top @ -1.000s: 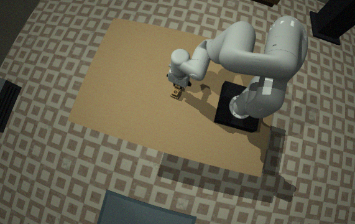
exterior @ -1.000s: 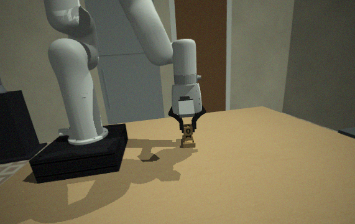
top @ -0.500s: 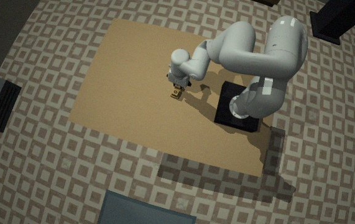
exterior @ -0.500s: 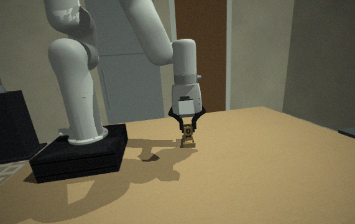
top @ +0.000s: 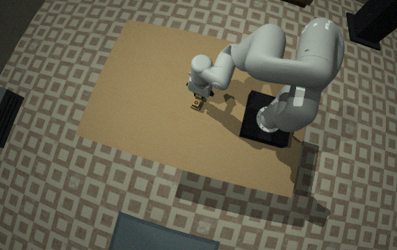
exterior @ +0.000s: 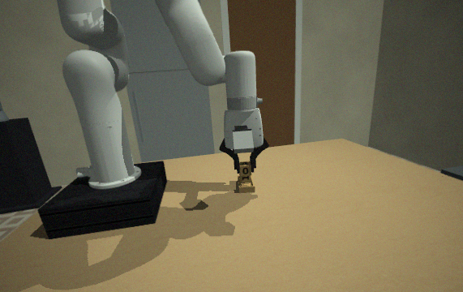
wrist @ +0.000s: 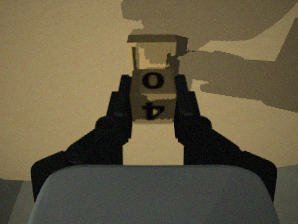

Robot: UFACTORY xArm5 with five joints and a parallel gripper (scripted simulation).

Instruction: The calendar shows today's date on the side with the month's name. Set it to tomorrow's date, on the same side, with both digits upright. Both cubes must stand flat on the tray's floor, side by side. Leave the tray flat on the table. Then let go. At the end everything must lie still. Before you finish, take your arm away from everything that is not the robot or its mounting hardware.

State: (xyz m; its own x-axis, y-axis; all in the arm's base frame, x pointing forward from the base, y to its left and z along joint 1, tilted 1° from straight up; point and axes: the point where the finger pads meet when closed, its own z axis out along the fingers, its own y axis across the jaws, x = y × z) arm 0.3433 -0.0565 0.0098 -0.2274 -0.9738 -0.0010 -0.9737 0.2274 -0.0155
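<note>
Cube (wrist: 153,95) clamped in gripper (wrist: 153,106), above tray (wrist: 154,50)

A tan cube (wrist: 153,94) showing 0 and 4 hangs over the tray (wrist: 154,48).

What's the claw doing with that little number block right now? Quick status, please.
Gripper shut on a number cube, faces 0 and 4 showing. Cube held above the tray. Nothing seen in the way.
</note>
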